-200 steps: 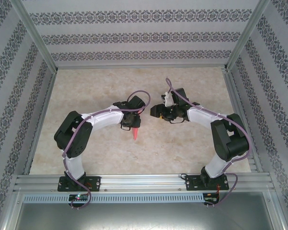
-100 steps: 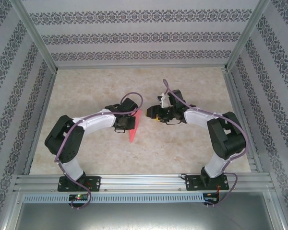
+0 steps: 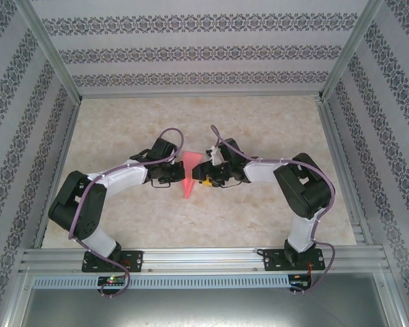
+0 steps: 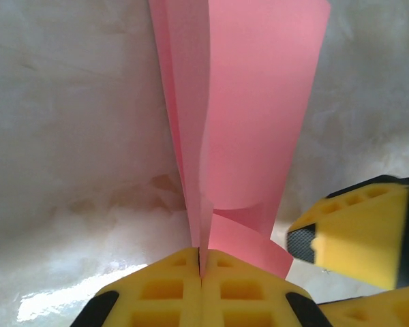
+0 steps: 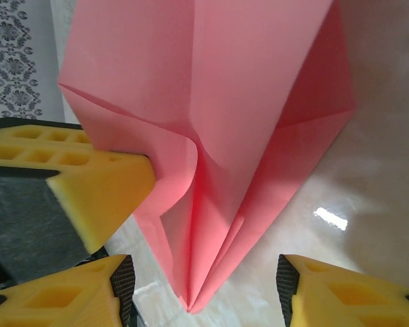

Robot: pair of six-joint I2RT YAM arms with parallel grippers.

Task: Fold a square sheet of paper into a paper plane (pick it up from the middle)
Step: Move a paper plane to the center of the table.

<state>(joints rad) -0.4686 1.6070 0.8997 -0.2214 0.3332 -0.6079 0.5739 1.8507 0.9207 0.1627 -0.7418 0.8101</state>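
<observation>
The paper plane (image 3: 189, 178) is salmon-pink paper folded into a slim pointed dart, held just above the table's middle. My left gripper (image 4: 201, 267) is shut on its lengthwise centre ridge, and the wings (image 4: 259, 102) fan out ahead of the yellow pads. From the right, my right gripper (image 5: 203, 289) stands open, its two fingers on either side of the plane's pointed end (image 5: 191, 303) without touching it. One left finger (image 5: 88, 191) presses against the folded wing (image 5: 191, 88). In the top view the left gripper (image 3: 179, 177) and the right gripper (image 3: 200, 176) face each other across the paper.
The marbled beige tabletop (image 3: 259, 122) is ringed by patterned walls and an aluminium frame (image 3: 204, 257) along the near edge. A right finger (image 4: 358, 231) sits close beside the paper in the left wrist view. Free room lies behind and in front of the grippers.
The left gripper closed fully on the paper and kept it near the centre. The right arm moved left until its open fingers reached the paper's tip.
</observation>
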